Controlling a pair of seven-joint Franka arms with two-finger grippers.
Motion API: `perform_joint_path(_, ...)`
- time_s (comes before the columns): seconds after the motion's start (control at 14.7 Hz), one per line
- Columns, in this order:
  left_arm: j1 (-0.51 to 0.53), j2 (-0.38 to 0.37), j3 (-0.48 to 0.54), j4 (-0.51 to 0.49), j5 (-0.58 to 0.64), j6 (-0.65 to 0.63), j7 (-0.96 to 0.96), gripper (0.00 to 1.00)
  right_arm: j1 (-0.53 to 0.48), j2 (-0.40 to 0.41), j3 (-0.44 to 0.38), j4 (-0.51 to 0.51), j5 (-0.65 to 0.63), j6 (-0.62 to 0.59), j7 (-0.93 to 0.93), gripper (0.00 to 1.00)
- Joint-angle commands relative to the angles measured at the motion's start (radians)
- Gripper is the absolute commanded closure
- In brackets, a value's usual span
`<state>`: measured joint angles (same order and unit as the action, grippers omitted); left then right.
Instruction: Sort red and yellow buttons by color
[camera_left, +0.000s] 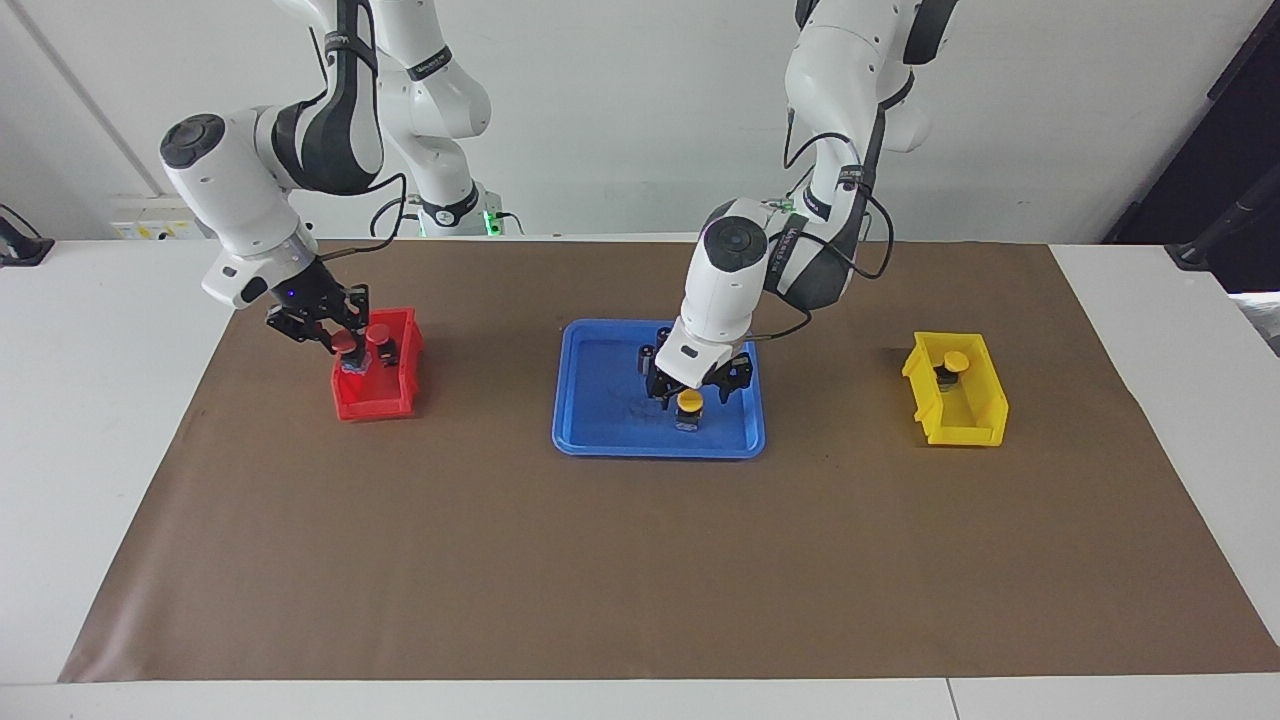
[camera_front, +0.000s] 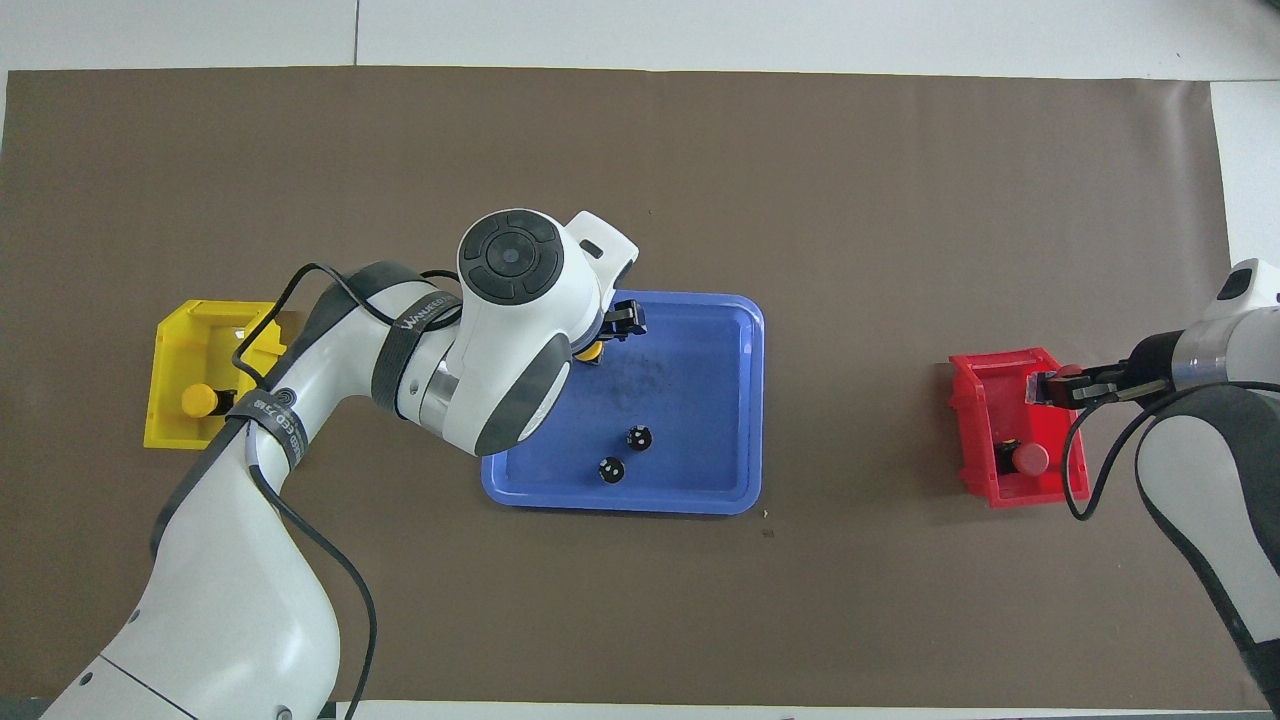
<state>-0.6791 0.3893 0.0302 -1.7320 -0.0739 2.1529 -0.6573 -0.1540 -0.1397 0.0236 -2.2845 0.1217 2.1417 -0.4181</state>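
While the brown mat (camera_left: 640, 560) covers most of the table, the blue tray (camera_left: 600, 435) lies in its middle, the red bin (camera_left: 385, 405) toward the right arm's end and the yellow bin (camera_left: 975, 425) toward the left arm's end. Left gripper (camera_left: 690, 392) is low in the tray, fingers apart around a yellow button (camera_left: 689, 403). Right gripper (camera_left: 340, 338) is over the red bin, clamped on a red button (camera_left: 345, 343). Another red button (camera_left: 379, 335) sits in this bin, another yellow button (camera_left: 955, 362) in the yellow one. Two dark cylinders (camera_front: 624, 453) stand in the tray.
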Motion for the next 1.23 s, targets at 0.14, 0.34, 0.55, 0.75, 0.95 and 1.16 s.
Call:
perform_joint_path(0.14, -0.034, 0.002, 0.017, 0.009, 0.003, -0.030, -0.051, 0.17, -0.001, -0.005, 0.012, -0.099, 0.026, 0.125, -0.031, 0.89)
perform_joint_path(0.34, -0.036, 0.002, 0.019, 0.015, 0.003, -0.030, -0.059, 0.46, 0.016, 0.018, 0.013, -0.107, 0.026, 0.161, -0.030, 0.89)
perform_joint_path(0.55, -0.019, 0.000, 0.022, 0.016, 0.003, -0.030, -0.054, 0.90, 0.025, 0.038, 0.013, -0.107, 0.026, 0.173, -0.030, 0.89)
perform_joint_path(0.75, -0.008, -0.027, 0.027, 0.023, 0.003, -0.079, -0.048, 0.98, 0.022, 0.037, 0.012, -0.116, 0.026, 0.175, -0.033, 0.89)
perform_joint_path(0.95, 0.053, -0.159, 0.025, 0.040, 0.002, -0.241, 0.022, 0.98, 0.018, 0.037, 0.012, -0.118, 0.026, 0.173, -0.033, 0.82)
perform_joint_path(1.16, 0.146, -0.236, 0.025, 0.010, 0.000, -0.350, 0.176, 0.98, 0.016, 0.035, 0.012, -0.118, 0.026, 0.173, -0.033, 0.54)
